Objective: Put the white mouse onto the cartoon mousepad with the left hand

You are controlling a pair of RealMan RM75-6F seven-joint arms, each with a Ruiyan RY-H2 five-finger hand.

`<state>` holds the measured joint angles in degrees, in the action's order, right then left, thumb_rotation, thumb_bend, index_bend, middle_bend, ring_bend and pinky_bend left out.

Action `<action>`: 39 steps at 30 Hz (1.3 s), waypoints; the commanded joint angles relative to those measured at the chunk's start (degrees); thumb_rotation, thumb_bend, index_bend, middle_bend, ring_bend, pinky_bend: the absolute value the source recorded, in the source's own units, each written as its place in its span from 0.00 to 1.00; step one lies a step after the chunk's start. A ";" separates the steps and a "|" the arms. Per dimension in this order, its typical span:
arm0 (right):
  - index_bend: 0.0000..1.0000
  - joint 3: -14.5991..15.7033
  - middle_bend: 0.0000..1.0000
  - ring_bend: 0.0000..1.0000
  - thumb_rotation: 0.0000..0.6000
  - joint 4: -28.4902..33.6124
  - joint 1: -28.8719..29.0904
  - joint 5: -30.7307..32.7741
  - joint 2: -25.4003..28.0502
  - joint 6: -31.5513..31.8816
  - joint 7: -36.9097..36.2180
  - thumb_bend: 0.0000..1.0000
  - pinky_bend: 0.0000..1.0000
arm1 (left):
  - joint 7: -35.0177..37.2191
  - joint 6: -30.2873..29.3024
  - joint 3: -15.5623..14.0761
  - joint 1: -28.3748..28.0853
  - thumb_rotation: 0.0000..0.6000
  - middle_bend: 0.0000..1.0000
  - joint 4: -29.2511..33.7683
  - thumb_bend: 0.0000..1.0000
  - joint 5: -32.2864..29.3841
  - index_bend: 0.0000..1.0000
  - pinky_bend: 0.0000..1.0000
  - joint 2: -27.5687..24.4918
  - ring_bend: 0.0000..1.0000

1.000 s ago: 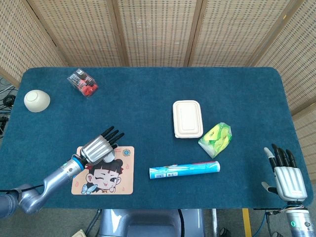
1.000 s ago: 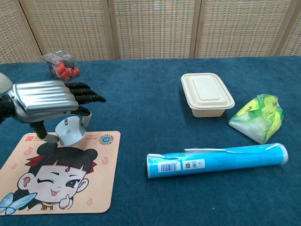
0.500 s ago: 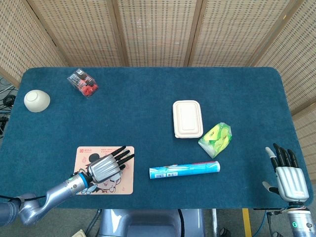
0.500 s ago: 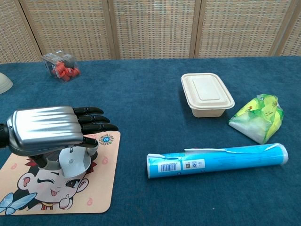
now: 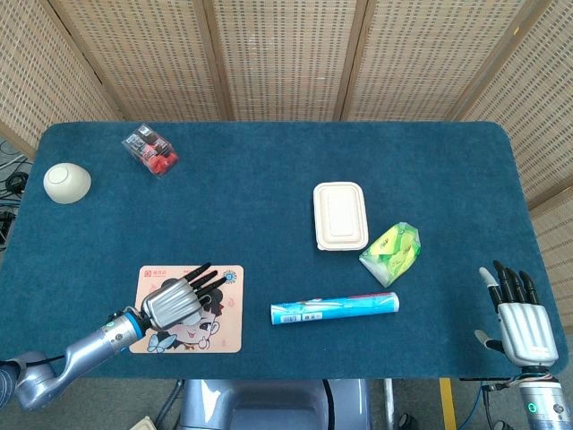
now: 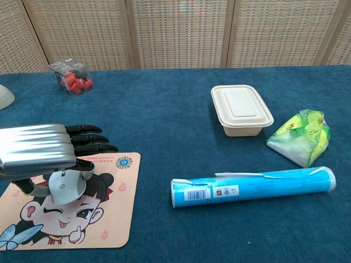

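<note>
Since half a second ago my left robot hand (image 6: pixel 41 150) has drawn the white mouse (image 6: pixel 64 188) further toward the near-left part of the cartoon mousepad (image 6: pixel 104 219), and the arm sits lower and further left in the head view. From the chest camera I see the mouse resting on the pad over the cartoon girl's hair, with the left robot hand (image 5: pixel 172 301) lying flat above it, dark fingers extended and thumb down beside the mouse, grasping it. My right robot hand (image 5: pixel 519 318) hangs at the near right edge of the tabletop (image 5: pixel 269 197), fingers straight and apart, holding nothing. Just right of the pad lies a blue tube (image 6: pixel 252 186); beyond it are a lidded cream food box (image 6: pixel 241 109) and a green-yellow packet (image 6: pixel 301 137). At the far left are a clear box of red pieces (image 6: pixel 71 76) and a white bowl (image 5: pixel 66 182).
</note>
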<state>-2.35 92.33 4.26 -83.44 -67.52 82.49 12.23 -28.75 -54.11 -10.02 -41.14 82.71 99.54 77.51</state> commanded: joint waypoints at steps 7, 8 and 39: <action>0.03 -0.12 0.00 0.00 1.00 -0.11 -0.08 0.13 0.02 0.10 -0.23 0.10 0.00 | 1.71 -0.01 -0.60 -0.04 1.00 0.00 -2.15 0.24 1.96 0.49 0.00 1.25 0.00; 0.03 -0.13 0.00 0.00 1.00 -0.13 -0.07 0.13 0.01 0.08 -0.24 0.10 0.00 | 2.15 -0.30 -0.80 -0.16 1.00 0.00 -2.64 0.24 2.72 0.49 0.00 1.36 0.00; 0.03 -0.39 0.00 0.00 1.00 -0.32 -0.31 0.04 -0.52 0.83 0.41 0.10 0.00 | 7.38 -3.92 -2.09 -0.29 1.00 0.00 -8.61 0.17 8.36 0.00 0.00 1.95 0.00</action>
<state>-2.74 92.01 3.95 -83.40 -68.04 83.32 12.64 -21.38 -58.00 -12.11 -41.44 74.12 107.86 79.45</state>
